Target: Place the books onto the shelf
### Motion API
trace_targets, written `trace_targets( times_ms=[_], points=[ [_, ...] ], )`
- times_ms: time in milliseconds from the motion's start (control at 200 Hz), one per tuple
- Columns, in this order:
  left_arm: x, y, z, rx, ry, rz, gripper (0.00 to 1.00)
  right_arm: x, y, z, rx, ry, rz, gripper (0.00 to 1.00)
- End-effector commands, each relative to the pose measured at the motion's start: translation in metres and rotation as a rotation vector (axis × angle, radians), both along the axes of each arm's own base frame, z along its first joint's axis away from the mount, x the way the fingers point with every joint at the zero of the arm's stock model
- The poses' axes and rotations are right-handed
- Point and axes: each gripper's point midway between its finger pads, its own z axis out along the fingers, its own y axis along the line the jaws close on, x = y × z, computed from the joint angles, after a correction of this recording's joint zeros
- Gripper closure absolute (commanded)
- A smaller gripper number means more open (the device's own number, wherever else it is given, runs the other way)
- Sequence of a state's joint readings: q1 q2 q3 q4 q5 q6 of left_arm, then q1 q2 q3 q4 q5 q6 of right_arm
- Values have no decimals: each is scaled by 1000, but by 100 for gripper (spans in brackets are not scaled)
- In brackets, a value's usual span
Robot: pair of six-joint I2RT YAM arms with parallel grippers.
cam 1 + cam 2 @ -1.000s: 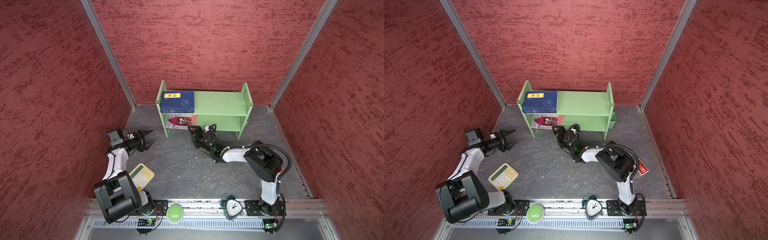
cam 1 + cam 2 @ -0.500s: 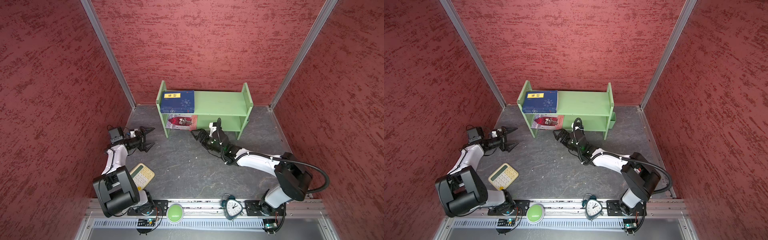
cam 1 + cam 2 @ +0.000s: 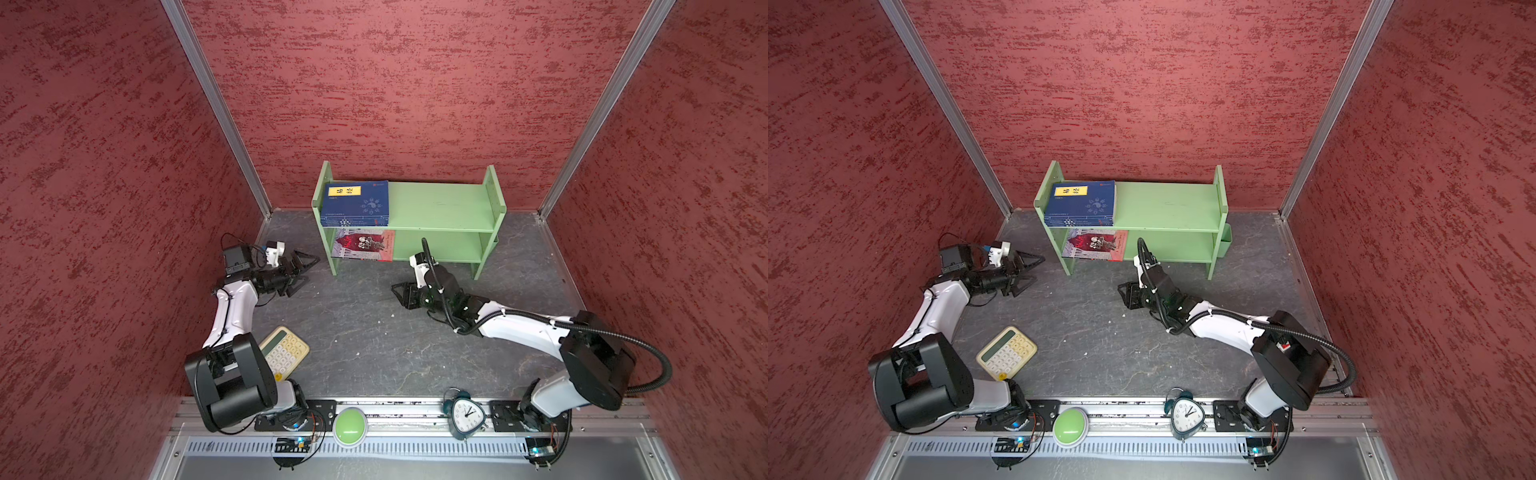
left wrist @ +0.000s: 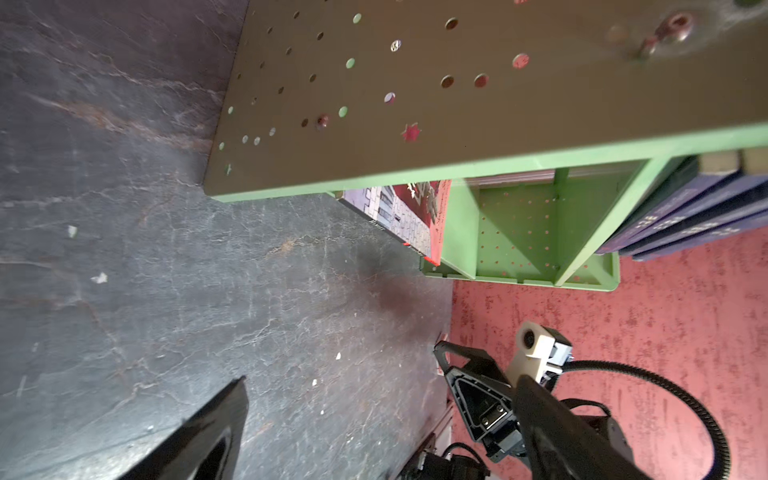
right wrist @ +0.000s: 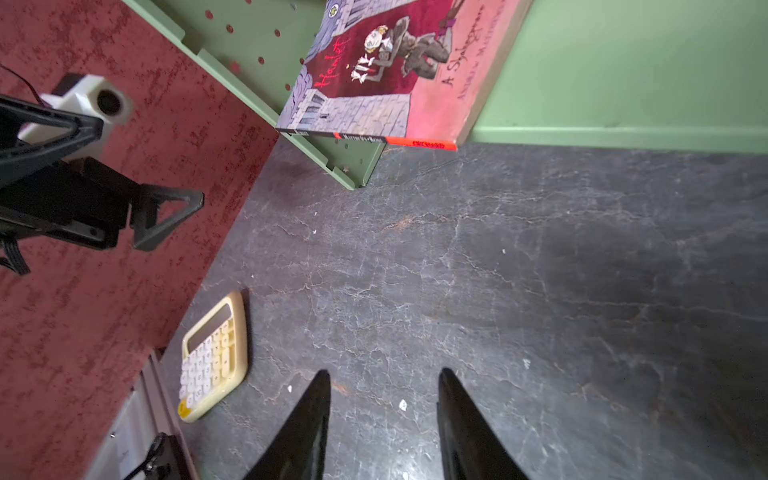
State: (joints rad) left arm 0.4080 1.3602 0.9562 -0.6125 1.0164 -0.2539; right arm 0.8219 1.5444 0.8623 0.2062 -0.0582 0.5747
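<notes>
Four loose things lie off the shelf (image 3: 440, 205): a cream calculator (image 3: 284, 353) on the dark floor (image 3: 365, 332) beside my left arm's base, a red card packet on the floor at the right, and an alarm clock (image 3: 465, 415) and a green button (image 3: 350, 426) on the front rail (image 3: 407, 409). None of them sits between either gripper and the shelf; only open floor lies there.

My left gripper (image 3: 304, 276) hangs above the floor near the shelf's left panel, its fingers spread wide and holding nothing. My right gripper (image 5: 383, 372) is low in front of the lower tier, its fingers drawn partway in with a clear gap and only floor showing between them.

On the top tier the navy books (image 3: 357, 203) lie flat in a stack against the left panel, yellow label up. On the lower tier the red-pink book (image 3: 365, 245) lies flat at the left end, its front edge jutting past the board's lip. A small green bin (image 3: 1225, 241) hangs on the right panel; I cannot see into it.
</notes>
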Motion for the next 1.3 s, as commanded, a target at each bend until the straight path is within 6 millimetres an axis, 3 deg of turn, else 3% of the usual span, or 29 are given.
trace_targets(
  times_ms=[0, 85, 185, 336, 636, 842, 1292],
  points=[
    [2, -2, -7, 125, -58, -25, 0, 11, 7, 5, -14, -86, 13, 60],
    [-3, -9, -11, 139, -59, -47, 0, 15, 15, 1, 62, -67, 2, 61],
    [-12, -23, -10, 133, -98, -107, 0, 22, 23, 0, 140, -58, -13, 73],
    [-22, -42, -12, 180, -154, -202, 1, 32, 28, 1, 226, -77, -42, 78],
    [-24, -59, -18, 229, -206, -262, 2, 52, 16, -5, 254, -139, -150, 88],
    [-11, -52, -38, 273, -171, -216, 6, 63, 16, -4, 266, -173, -179, 89],
    [22, -26, -61, 352, -124, -58, 13, 84, 25, 13, 335, -243, -201, 90]
  ],
)
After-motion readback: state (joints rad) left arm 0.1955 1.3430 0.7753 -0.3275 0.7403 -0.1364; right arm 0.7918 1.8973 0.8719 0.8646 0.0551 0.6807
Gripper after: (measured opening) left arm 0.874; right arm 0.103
